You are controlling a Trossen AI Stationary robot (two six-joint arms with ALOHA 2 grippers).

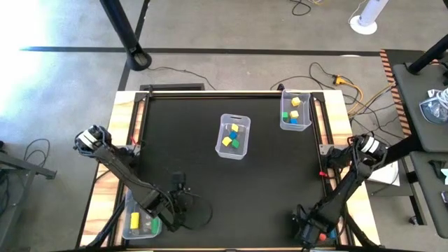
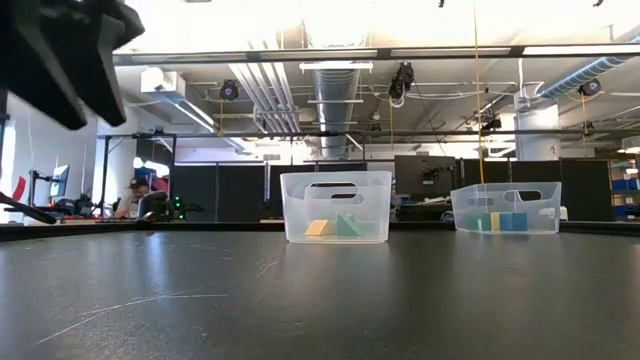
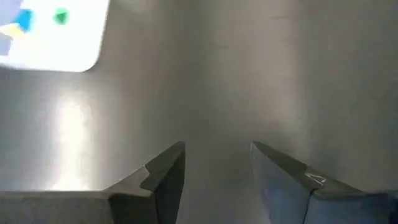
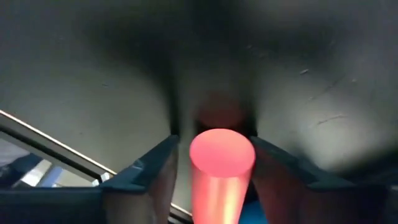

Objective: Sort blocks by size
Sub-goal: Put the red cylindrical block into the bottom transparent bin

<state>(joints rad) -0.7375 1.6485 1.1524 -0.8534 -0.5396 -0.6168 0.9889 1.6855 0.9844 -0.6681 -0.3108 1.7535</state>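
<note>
Black tabletop (image 1: pixel 182 140), one clear bin (image 1: pixel 233 136) of blocks (image 1: pixel 232 138) near its centre, another bin (image 1: pixel 295 111) by the far right edge, third bin (image 1: pixel 142 224) at the near left corner beside the left pincer (image 1: pixel 175 204), right pincer (image 1: pixel 308 227) at the near right corner.

Open tabletop (image 1: pixel 210 126) — two bins (image 1: pixel 233 136) midway.

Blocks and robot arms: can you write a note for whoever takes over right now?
Left tool: open, empty, over the table beside the near-left bin.
Right tool: shut on a red block, at the near-right corner.
Done: other blocks except a blue one lie in the near-left bin, middle bin and far-right bin.
Left: put the red and blue blocks in their bins.
</note>
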